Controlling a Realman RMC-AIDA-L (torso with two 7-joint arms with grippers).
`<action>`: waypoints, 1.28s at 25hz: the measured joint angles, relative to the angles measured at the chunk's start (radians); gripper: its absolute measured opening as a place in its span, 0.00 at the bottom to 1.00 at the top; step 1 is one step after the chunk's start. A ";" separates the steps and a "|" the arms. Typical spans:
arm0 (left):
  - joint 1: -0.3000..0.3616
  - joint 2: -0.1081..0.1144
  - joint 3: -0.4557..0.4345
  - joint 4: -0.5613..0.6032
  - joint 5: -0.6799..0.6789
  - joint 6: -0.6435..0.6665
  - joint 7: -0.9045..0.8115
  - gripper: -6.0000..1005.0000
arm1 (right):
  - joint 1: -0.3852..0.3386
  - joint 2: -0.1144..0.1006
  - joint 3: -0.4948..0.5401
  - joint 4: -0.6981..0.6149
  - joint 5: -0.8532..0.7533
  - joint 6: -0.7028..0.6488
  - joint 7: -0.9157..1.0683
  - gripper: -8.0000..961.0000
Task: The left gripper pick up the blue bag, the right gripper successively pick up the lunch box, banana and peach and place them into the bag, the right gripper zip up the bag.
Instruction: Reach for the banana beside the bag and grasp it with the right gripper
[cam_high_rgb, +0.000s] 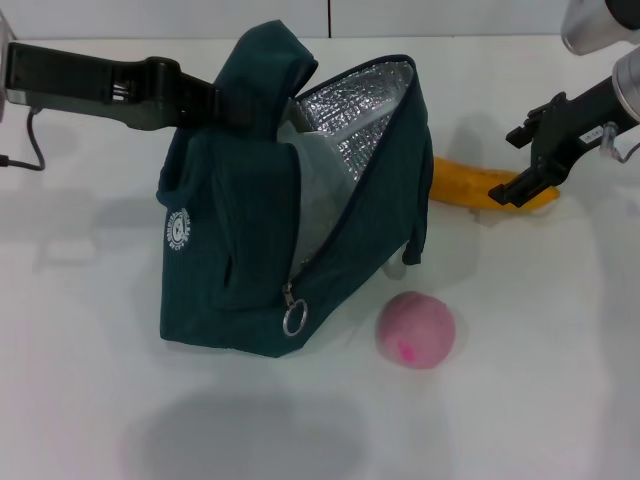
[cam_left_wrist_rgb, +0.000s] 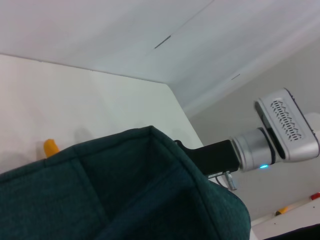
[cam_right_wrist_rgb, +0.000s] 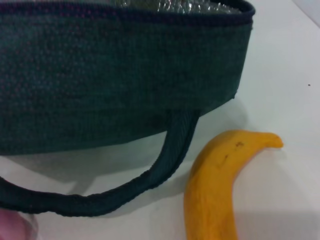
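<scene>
In the head view the left gripper (cam_high_rgb: 228, 105) pinches the top edge of the blue bag (cam_high_rgb: 290, 200), which stands open on the white table (cam_high_rgb: 540, 380), while the right gripper (cam_high_rgb: 525, 165), fingers spread, hangs over the banana (cam_high_rgb: 470, 185); the peach (cam_high_rgb: 415, 329) lies just beside the bag's front. The left wrist view shows the bag's fabric (cam_left_wrist_rgb: 125, 190) close up, the banana's tip (cam_left_wrist_rgb: 50, 147) and the right arm beyond. The right wrist view shows the banana (cam_right_wrist_rgb: 220, 185) lying beside the bag's loose strap (cam_right_wrist_rgb: 170, 160).
</scene>
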 joint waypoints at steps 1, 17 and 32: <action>-0.001 0.000 0.001 0.000 0.000 0.000 -0.003 0.04 | -0.004 0.002 0.001 0.001 0.000 0.007 -0.002 0.92; -0.004 -0.001 0.023 0.001 -0.006 0.000 -0.003 0.04 | -0.024 0.033 0.002 0.059 0.002 0.086 -0.016 0.92; -0.002 0.001 0.023 0.001 -0.005 0.001 0.011 0.04 | -0.035 0.042 -0.006 0.060 -0.004 0.109 -0.020 0.84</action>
